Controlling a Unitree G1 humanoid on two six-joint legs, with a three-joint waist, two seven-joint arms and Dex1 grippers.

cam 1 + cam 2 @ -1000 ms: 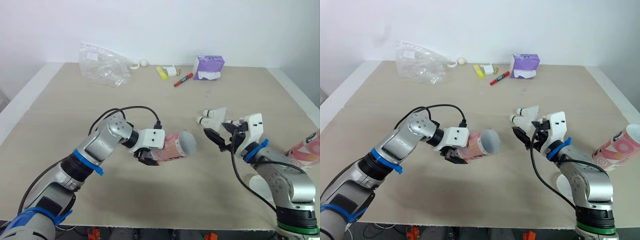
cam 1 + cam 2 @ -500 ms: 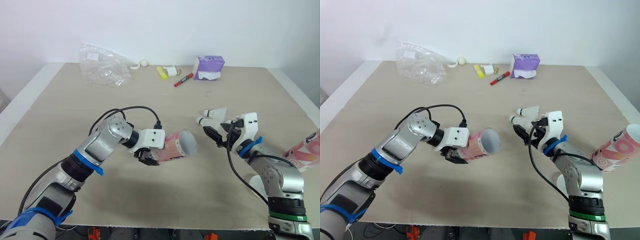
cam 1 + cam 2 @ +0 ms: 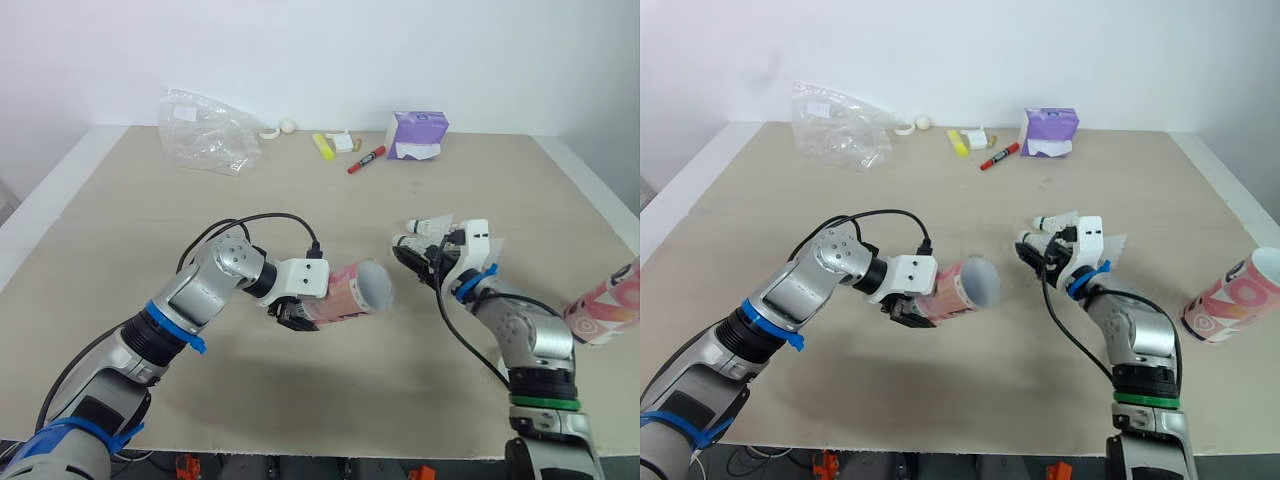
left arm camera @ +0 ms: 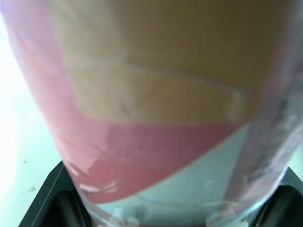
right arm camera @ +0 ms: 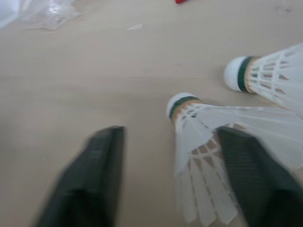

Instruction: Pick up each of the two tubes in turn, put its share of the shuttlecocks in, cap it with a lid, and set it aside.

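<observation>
My left gripper [image 3: 296, 312] is shut on a pink patterned tube [image 3: 350, 292] and holds it on its side above the table, open mouth toward the right. The tube's wall [image 4: 156, 118] sits between the black fingers in the left wrist view. Two white shuttlecocks [image 3: 426, 228] lie right of the table's middle. My right gripper [image 3: 418, 257] is open and down at them. In the right wrist view the nearer shuttlecock [image 5: 199, 132] lies between the fingers, close to one finger [image 5: 246, 170], and the second shuttlecock [image 5: 265, 75] lies just beyond. A second pink tube [image 3: 608, 312] stands at the right edge.
Along the back of the table are a crumpled clear plastic bag [image 3: 205, 130], a small white ball [image 3: 288, 126], a yellow object [image 3: 323, 146], a red marker [image 3: 366, 160] and a purple tissue pack [image 3: 417, 135]. A black cable loops over my left wrist.
My right gripper has moved forward and to the left, from short of the shuttlecocks to straddling the nearer one. The left arm and its tube have stayed put.
</observation>
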